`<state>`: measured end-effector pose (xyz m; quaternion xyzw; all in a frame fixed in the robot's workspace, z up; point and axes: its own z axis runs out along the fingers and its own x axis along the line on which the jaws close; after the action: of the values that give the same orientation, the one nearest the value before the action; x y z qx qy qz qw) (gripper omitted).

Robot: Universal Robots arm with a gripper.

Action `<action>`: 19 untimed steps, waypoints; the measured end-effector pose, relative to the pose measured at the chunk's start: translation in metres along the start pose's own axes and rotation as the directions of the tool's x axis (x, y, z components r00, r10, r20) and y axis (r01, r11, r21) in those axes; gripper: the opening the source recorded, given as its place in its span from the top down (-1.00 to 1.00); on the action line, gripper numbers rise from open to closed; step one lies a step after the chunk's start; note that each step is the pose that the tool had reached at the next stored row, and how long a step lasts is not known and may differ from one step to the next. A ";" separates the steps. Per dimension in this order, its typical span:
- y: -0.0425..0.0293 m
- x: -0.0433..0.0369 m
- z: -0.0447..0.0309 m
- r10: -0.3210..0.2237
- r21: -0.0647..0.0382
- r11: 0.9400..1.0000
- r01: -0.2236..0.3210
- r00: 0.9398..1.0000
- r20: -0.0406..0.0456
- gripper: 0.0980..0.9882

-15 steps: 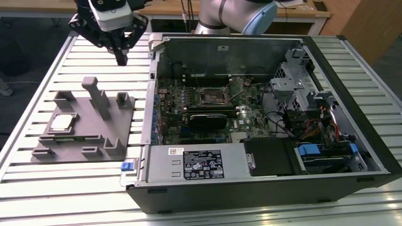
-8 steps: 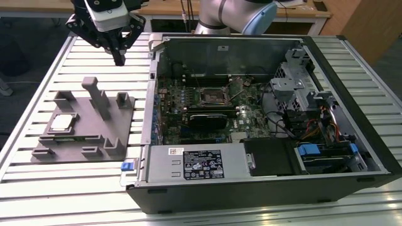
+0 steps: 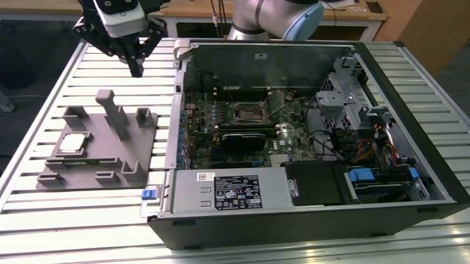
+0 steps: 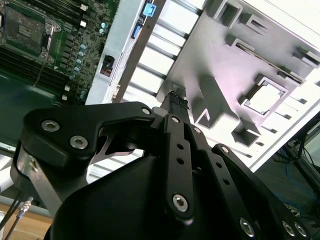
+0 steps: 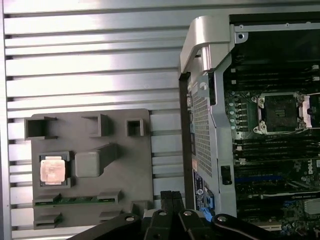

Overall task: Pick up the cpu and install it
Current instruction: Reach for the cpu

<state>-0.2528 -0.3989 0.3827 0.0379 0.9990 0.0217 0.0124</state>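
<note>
Scene: an open computer case [image 3: 309, 225] lies on its side on a slatted metal table [image 3: 44, 220]. A grey holder tray [image 3: 88, 170] sits beside the case, toward the exterior view's left.

Gripper: the black gripper [image 3: 136, 70] hangs above the bare table, past the far end of the tray. It touches nothing. In both wrist views its two fingers [image 5: 166, 201] lie pressed together with nothing between them.

Cpu: the cpu [image 3: 71, 143] is a pale square chip lying flat in a square recess of the tray. It is also seen in the first wrist view [image 5: 52, 170] and the second wrist view [image 4: 265, 97]. It is well apart from the gripper.

Socket: the socket [image 5: 280, 112] sits on the green board inside the case. It has a metal frame and a dark centre, and it looks empty.

Done so far: nothing shows as finished, since the chip has not been lifted.

Left to do: both parts of the task, grasping the chip and seating it in the socket.
</note>
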 end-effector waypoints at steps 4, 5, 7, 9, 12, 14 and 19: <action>-0.0002 0.0025 0.0003 0.000 0.000 1.000 0.000 1.000 0.000 0.98; -0.0003 0.0031 0.0003 0.000 0.000 1.000 0.000 1.000 0.000 0.98; -0.0004 0.0044 0.0004 0.000 0.000 1.000 0.000 1.000 0.000 0.98; -0.0005 0.0058 0.0006 0.000 0.000 1.000 0.000 1.000 0.000 0.98; -0.0006 0.0077 0.0007 0.000 0.000 1.000 0.000 1.000 0.000 0.98; -0.0007 0.0088 0.0009 0.000 0.000 1.000 0.000 1.000 0.000 0.98; -0.0011 0.0130 0.0012 0.000 0.000 1.000 0.000 1.000 0.000 0.98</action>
<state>-0.2657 -0.3989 0.3811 0.0379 0.9990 0.0217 0.0123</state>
